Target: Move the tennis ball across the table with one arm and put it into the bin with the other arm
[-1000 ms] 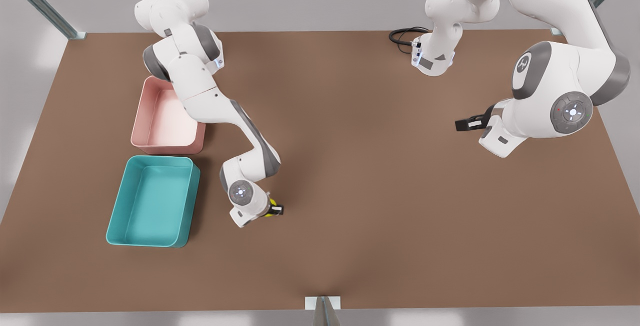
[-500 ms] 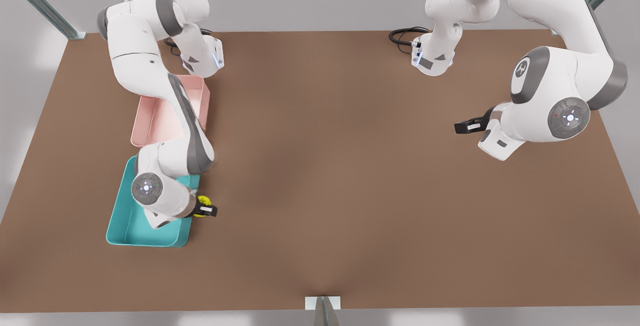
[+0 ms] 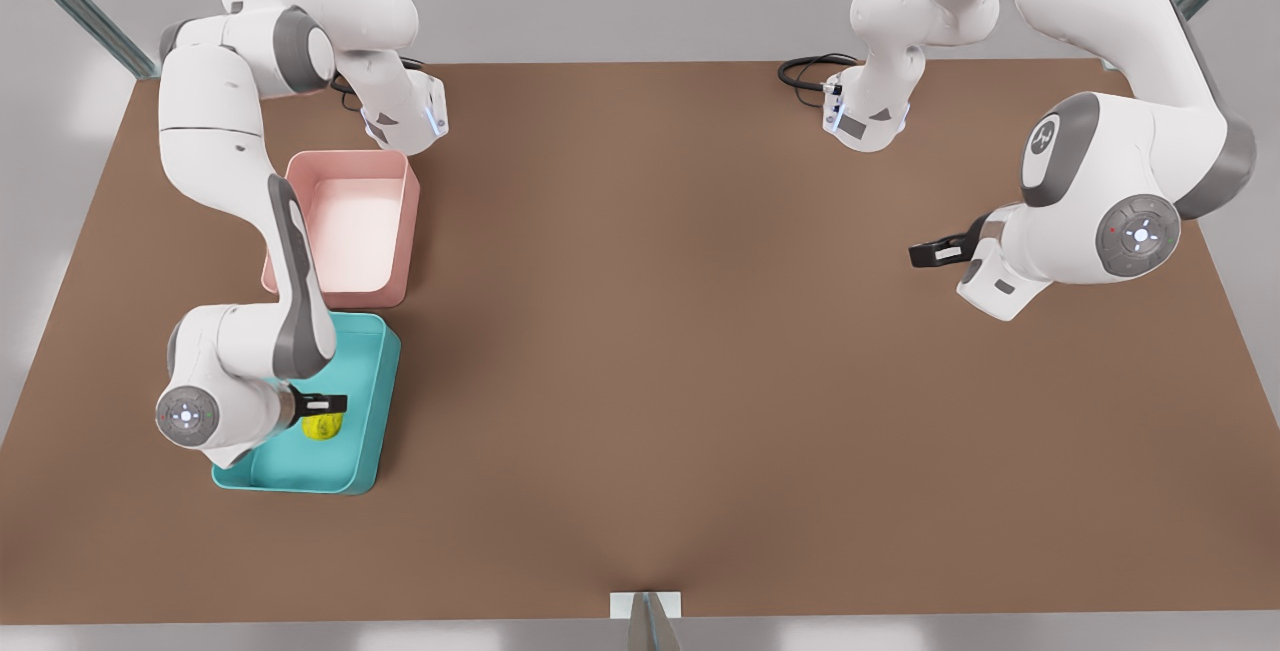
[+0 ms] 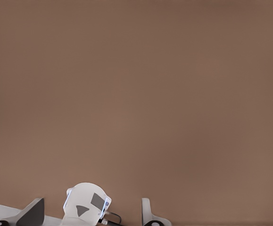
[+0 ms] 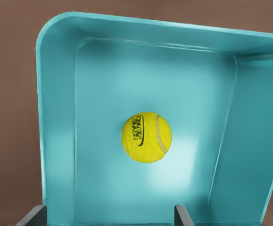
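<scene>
Lower left, front view:
right gripper (image 3: 322, 409): we saw fingers spread over the bin (image 3: 372, 401)
tennis ball (image 3: 323, 426): inside, free
Right side:
left gripper (image 3: 928, 251): waited, fingers spread

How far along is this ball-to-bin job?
Done: the ball is across the table and lies inside the teal bin, free of the fingers, so it looks released. In hand: the right gripper hangs open above it. The left gripper waits over bare table at the front view's right. Left: apparently only pulling the right arm clear.
</scene>
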